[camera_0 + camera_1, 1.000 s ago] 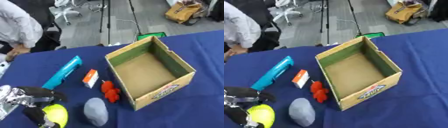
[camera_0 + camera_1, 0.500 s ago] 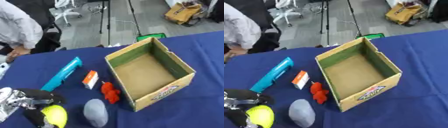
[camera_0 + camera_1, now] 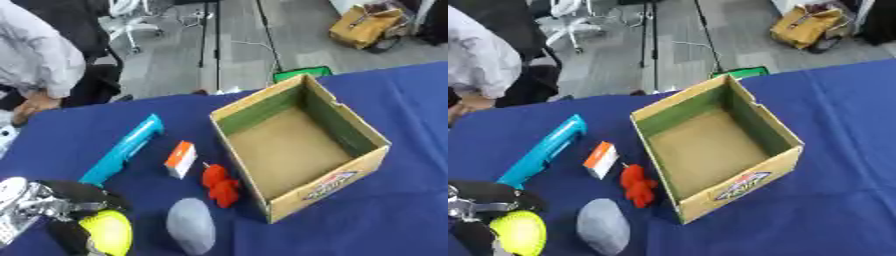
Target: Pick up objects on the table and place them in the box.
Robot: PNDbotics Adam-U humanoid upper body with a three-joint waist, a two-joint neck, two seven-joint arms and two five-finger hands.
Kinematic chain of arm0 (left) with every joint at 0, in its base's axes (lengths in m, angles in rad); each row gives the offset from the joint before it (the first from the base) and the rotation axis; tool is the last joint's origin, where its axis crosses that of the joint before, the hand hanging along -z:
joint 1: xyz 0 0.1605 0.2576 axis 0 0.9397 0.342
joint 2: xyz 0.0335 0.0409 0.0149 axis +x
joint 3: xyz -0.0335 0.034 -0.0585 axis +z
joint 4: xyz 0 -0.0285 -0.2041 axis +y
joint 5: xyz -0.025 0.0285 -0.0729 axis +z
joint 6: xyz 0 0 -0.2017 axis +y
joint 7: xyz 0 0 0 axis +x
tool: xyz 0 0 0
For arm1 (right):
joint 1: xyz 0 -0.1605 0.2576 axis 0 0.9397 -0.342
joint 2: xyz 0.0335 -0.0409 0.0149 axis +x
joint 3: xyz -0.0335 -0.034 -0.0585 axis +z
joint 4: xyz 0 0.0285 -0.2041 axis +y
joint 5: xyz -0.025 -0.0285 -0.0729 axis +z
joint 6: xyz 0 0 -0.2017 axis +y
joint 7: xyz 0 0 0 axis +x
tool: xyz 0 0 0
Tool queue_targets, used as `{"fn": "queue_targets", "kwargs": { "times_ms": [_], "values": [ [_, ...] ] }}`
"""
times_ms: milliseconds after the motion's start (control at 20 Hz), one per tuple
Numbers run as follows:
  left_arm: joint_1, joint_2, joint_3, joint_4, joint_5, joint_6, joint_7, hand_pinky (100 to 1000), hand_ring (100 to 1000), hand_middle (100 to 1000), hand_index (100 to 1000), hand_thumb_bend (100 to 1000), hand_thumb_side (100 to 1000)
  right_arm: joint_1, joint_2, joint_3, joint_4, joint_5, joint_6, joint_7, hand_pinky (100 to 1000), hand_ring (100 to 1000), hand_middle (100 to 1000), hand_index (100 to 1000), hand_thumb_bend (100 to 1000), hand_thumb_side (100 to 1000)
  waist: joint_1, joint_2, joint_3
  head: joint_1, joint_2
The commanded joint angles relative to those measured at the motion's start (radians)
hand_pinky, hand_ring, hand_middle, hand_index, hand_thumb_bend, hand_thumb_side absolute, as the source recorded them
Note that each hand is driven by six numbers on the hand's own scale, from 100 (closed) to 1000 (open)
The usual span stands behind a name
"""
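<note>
An open cardboard box with a green inner wall stands on the blue table right of centre, with nothing inside. Left of it lie a red toy, a small orange and white carton, a long turquoise object and a grey oval object. At the lower left my left hand has its dark fingers curled round a yellow-green ball. My right hand shows in neither view.
A person in a light top bends at the table's far left edge. Beyond the table are office chairs, a green object on the floor and a yellow bag. Blue cloth stretches right of the box.
The camera has not visibly shifted, so the whole scene sits where it did. My left hand stays closed on the ball at the lower left.
</note>
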Motion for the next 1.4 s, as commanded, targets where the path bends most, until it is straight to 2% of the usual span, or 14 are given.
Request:
{"fn": "queue_targets", "kwargs": {
  "times_ms": [50,350,400,500,600,1400],
  "values": [
    [-0.014,0.021,0.013,-0.008,-0.006,0.002,0.009,395,671,907,1000,596,583,-0.009,-0.023,-0.008,-0.017,-0.007,0.006,-0.008,885,801,528,546,100,499,-0.005,-0.016,0.001,0.003,-0.011],
    [-0.018,0.021,0.015,-0.015,-0.001,0.015,0.016,368,630,801,1000,520,544,-0.008,-0.023,-0.008,-0.017,-0.006,0.008,-0.008,886,801,528,545,100,501,-0.004,-0.018,0.000,0.002,-0.015],
    [-0.018,0.021,0.016,-0.016,0.002,0.018,0.019,359,621,756,994,484,530,-0.008,-0.022,-0.008,-0.017,-0.006,0.008,-0.008,886,801,527,545,100,501,-0.004,-0.018,0.000,0.002,-0.016],
    [-0.017,0.021,0.016,-0.016,0.008,0.024,0.023,358,620,751,992,480,528,-0.008,-0.022,-0.008,-0.017,-0.006,0.009,-0.008,886,801,527,545,100,501,-0.003,-0.018,0.000,0.002,-0.016],
    [-0.019,0.022,0.017,-0.019,0.011,0.028,0.028,335,604,720,979,438,506,-0.008,-0.022,-0.007,-0.017,-0.006,0.009,-0.008,883,801,527,546,100,501,-0.003,-0.019,0.000,0.002,-0.017],
    [-0.040,0.044,0.036,-0.070,0.019,0.035,0.008,334,595,704,969,422,460,-0.004,-0.027,-0.005,-0.017,-0.007,0.008,-0.008,884,801,527,545,100,501,0.002,-0.032,0.005,-0.001,-0.017]
  ]
}}
